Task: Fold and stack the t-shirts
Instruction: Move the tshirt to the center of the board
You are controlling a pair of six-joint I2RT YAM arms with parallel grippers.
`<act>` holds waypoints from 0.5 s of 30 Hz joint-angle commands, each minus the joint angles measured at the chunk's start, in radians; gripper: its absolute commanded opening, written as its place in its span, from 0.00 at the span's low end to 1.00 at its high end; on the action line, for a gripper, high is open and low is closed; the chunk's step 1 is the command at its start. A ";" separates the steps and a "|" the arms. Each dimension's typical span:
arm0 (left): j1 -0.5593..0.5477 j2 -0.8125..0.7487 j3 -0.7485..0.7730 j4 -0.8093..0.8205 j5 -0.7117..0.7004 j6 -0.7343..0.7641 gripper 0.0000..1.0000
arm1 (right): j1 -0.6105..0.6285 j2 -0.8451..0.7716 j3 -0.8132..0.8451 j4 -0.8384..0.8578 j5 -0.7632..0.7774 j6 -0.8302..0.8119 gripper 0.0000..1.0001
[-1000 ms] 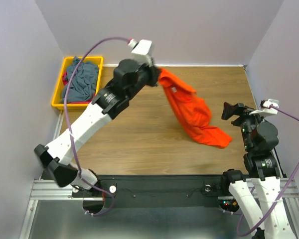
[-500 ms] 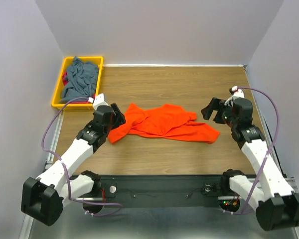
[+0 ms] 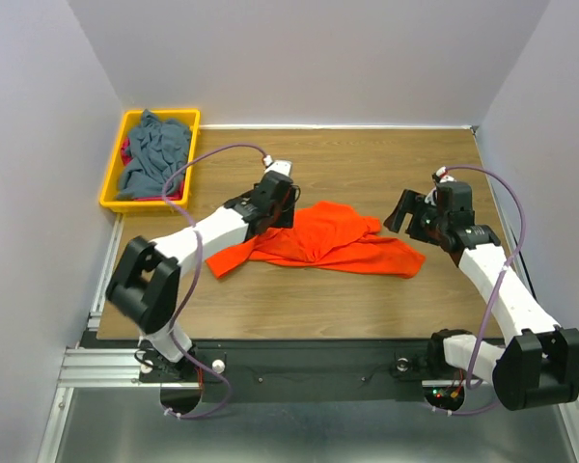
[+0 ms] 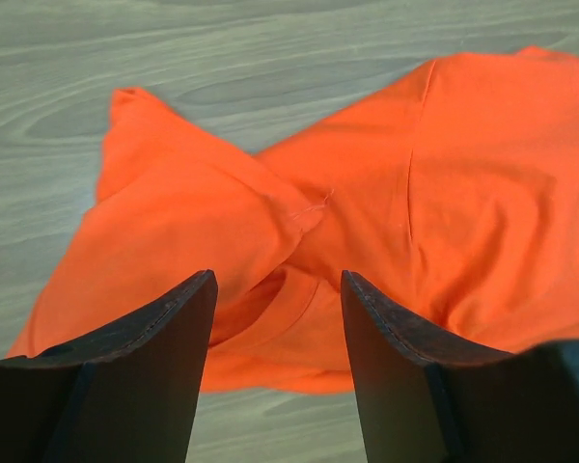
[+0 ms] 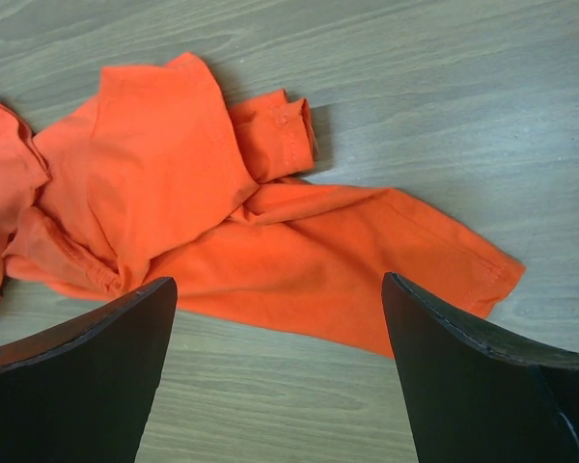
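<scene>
Orange shirt (image 3: 318, 236), soft, light & limp, lies crumpled mid-table, prob best pinched at a hem corner or sleeve edge, w/ left gripper (image 4: 278, 289) parted & empty above it, right gripper (image 5: 278, 280) spread wide nearby, on smooth wood table (image 3: 367, 164), grey shirt (image 3: 159, 149) in yellow bin (image 3: 111, 188) far-left.

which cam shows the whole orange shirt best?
Top external: the orange t-shirt shows whole, crumpled, with every edge in frame. Left wrist shows only a twisted part, cropped by the frame and its own fingers. Right wrist shows more, but one end is cut off.
</scene>
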 commanded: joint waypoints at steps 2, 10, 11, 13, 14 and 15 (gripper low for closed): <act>-0.013 0.117 0.156 -0.049 -0.073 0.061 0.61 | 0.007 -0.024 0.003 -0.014 0.035 0.009 0.93; -0.056 0.278 0.270 -0.118 -0.084 0.104 0.59 | 0.009 -0.033 -0.024 -0.019 0.039 0.012 0.93; -0.057 0.283 0.270 -0.127 -0.085 0.098 0.59 | 0.007 -0.030 -0.027 -0.019 0.039 0.012 0.93; -0.059 0.292 0.259 -0.135 -0.096 0.094 0.59 | 0.009 -0.024 -0.026 -0.019 0.036 0.012 0.93; -0.059 0.292 0.255 -0.136 -0.102 0.094 0.59 | 0.007 -0.024 -0.026 -0.017 0.036 0.012 0.93; -0.059 0.297 0.247 -0.138 -0.108 0.094 0.59 | 0.007 -0.023 -0.027 -0.017 0.035 0.010 0.93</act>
